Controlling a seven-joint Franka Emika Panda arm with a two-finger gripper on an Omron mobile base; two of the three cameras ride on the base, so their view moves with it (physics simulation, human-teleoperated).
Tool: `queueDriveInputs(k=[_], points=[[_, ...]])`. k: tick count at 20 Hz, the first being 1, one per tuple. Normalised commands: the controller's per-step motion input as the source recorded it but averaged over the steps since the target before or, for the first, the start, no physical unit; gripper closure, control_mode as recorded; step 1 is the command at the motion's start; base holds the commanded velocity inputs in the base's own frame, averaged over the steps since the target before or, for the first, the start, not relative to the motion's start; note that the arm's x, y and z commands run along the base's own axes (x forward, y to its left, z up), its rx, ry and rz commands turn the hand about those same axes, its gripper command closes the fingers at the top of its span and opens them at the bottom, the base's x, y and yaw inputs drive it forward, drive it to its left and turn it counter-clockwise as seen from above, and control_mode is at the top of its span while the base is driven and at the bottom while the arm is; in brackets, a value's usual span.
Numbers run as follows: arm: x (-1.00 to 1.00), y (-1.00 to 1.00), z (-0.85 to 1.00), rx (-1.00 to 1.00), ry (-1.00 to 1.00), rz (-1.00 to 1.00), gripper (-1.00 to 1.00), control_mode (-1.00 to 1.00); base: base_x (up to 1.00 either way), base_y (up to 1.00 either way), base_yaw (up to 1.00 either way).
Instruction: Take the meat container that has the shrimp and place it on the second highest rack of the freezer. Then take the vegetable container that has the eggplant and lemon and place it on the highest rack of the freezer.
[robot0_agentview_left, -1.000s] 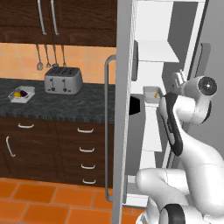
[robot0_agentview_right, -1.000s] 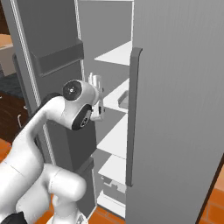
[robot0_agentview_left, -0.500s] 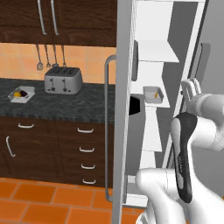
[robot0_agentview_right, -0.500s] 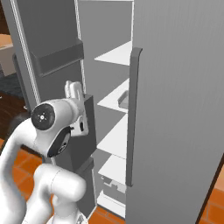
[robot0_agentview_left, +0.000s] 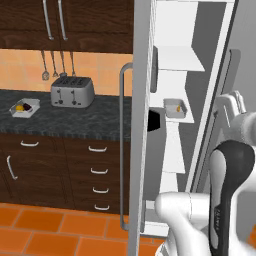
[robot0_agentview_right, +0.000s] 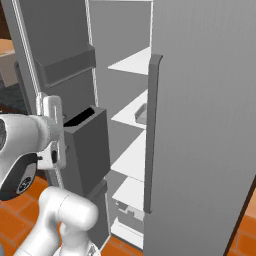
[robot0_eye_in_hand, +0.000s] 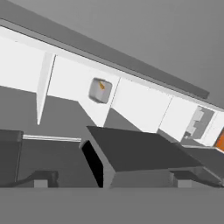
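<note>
freezer (robot0_agentview_left: 170, 60) open, meat container (robot0_agentview_left: 176, 107) with shrimp (robot0_agentview_left: 178, 107) sits on its second highest rack (robot0_agentview_left: 175, 116); vegetable container (robot0_agentview_left: 24, 108) lies far left of freezer on counter (robot0_agentview_left: 75, 120), gripper (robot0_agentview_right: 54, 131) beside freezer door, jaws wide, empty.

The meat container (robot0_agentview_left: 176, 108), a shallow grey tray, sits flat on the second highest rack (robot0_agentview_left: 180, 117), well ahead of the gripper (robot0_eye_in_hand: 111, 181). The small orange shrimp (robot0_agentview_left: 178, 107) lies inside it. The vegetable container (robot0_agentview_left: 24, 108), holding the dark eggplant (robot0_agentview_left: 26, 106) and yellow lemon (robot0_agentview_left: 19, 107), rests on the surface (robot0_agentview_left: 75, 117), far from the gripper. The highest rack (robot0_agentview_left: 179, 66) is bare.
</note>
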Motion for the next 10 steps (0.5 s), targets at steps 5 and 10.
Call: queueDriveInputs(k=[5,10], points=[[-0.99,0.94,-0.25,0.01,-0.19,0.12,-1.0,-1.0,0.0,0.0,0.0],[-0.36,0.94,-0.11,0.0,-0.09,0.25,-1.0,-1.0,0.0,0.0,0.0]])
